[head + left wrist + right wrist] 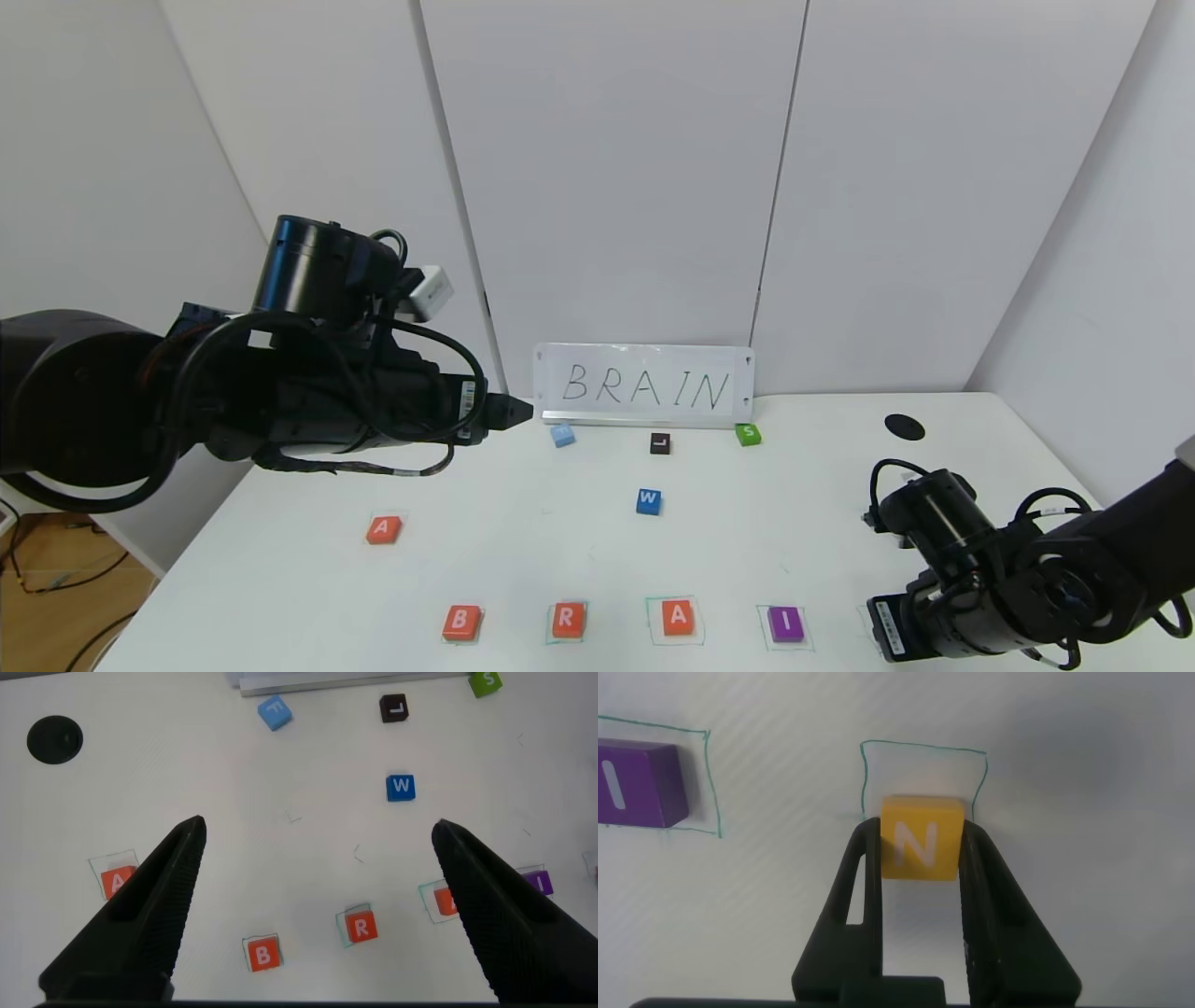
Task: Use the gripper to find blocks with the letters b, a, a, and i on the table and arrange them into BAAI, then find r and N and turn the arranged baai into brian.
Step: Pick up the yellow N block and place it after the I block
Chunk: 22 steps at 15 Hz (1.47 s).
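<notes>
The right gripper was clamped on the yellow N block, its two black fingers pressing the block's opposite sides, with the white letter facing up. The block sat over the near edge of a green hand-drawn square on the table; whether it rested on the surface or hung just above it could not be told. Just beside that square, the purple I block lay inside its own green outline, apart from the gripper. In the head view the right arm sat low at the table's near right corner, next to the purple I block, and the N itself was hidden behind the arm. Along the near edge, from left to right, lay the orange B block, the orange R block, an orange A block and then the I. The second orange A block lay alone farther back on the left, well apart from the row. The left gripper hovered high above the table with its fingers spread wide and nothing between them. Toward the back stood a sign reading BRAIN, with a pale blue block, a black L block and a green S block just before it, and a blue W block nearer the middle.
</notes>
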Available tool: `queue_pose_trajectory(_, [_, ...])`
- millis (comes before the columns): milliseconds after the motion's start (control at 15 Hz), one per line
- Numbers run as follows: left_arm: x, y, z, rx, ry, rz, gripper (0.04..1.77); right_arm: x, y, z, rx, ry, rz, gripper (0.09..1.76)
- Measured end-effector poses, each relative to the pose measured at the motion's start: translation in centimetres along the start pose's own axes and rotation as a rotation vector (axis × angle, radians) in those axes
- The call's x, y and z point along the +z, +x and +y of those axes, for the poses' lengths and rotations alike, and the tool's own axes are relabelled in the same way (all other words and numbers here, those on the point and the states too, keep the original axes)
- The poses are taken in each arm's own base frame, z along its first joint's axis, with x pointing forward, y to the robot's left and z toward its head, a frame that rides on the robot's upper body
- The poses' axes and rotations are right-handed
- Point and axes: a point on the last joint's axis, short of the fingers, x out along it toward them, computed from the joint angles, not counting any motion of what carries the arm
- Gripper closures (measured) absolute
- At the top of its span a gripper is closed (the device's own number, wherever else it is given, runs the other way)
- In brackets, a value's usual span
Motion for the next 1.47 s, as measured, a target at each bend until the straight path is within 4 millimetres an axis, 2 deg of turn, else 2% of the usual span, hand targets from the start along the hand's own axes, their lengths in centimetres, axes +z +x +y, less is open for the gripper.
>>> queue_pose_trajectory(1467, [-0.01, 0.02, -0.02, -0.002, 0.0, 0.0, 0.09, 0.42, 0.88, 0.11, 0.001, -0.018, -0.007, 1.31])
